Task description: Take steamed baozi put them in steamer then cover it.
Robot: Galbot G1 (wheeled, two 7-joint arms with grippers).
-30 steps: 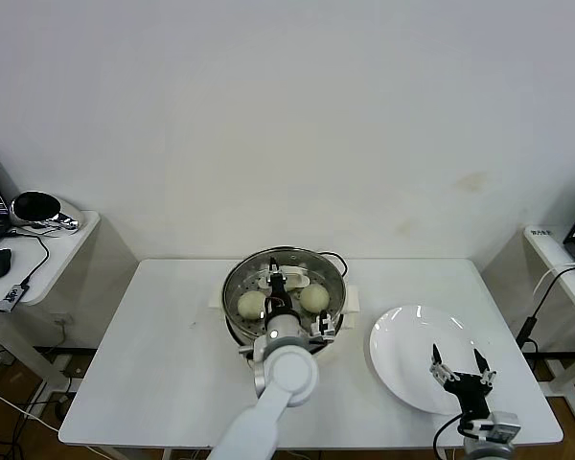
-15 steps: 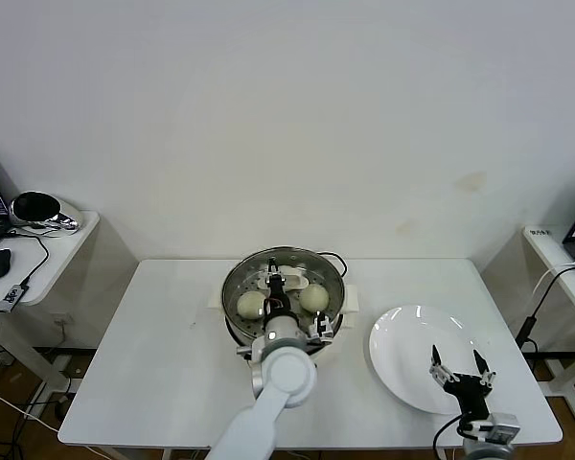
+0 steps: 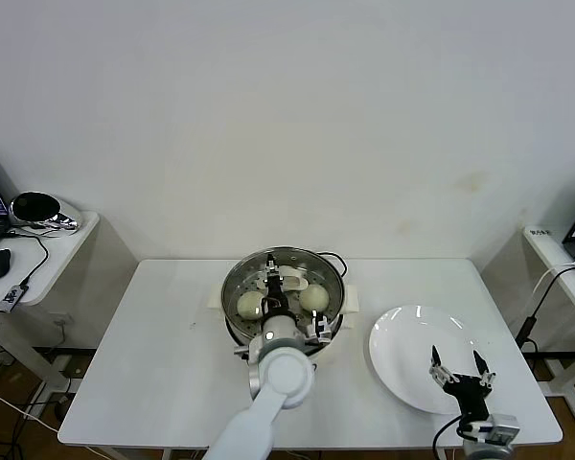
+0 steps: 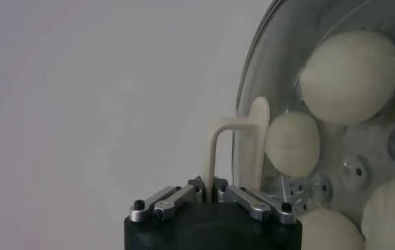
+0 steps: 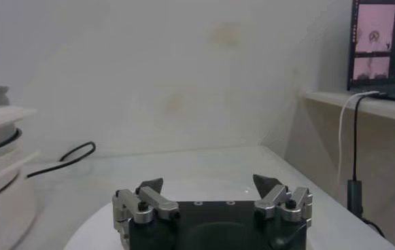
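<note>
The left gripper (image 3: 279, 284) is reaching over the steamer (image 3: 284, 293), which is sitting at the centre of the white table (image 3: 163, 355). From the head view its fingers are showing slightly parted just above the basket floor, and the wrist view is showing a white bent piece between them.

Inside the steamer, one bun (image 3: 251, 305) is lying at about 8 o'clock of the basket and another bun (image 3: 313, 298) at about 4 o'clock, with the gripper between them. A flat white piece (image 3: 293, 283) is peeking out at about 12 o'clock, just beyond the fingertips. The left wrist view is showing four buns on the perforated floor: a large one (image 4: 349, 76), a smaller one (image 4: 293, 144) near the rim, and two more (image 4: 330, 232) (image 4: 391, 216) partly cut off.

A white plate (image 3: 424, 369) is lying at 3 o'clock of the steamer, near it but apart. The right gripper (image 3: 461, 369) is hanging over the plate's near edge, at about 4 o'clock of the steamer, with its fingers spread wide and holding nothing. The right wrist view is showing the same spread fingers (image 5: 150, 186) above the plate (image 5: 204, 191).
</note>
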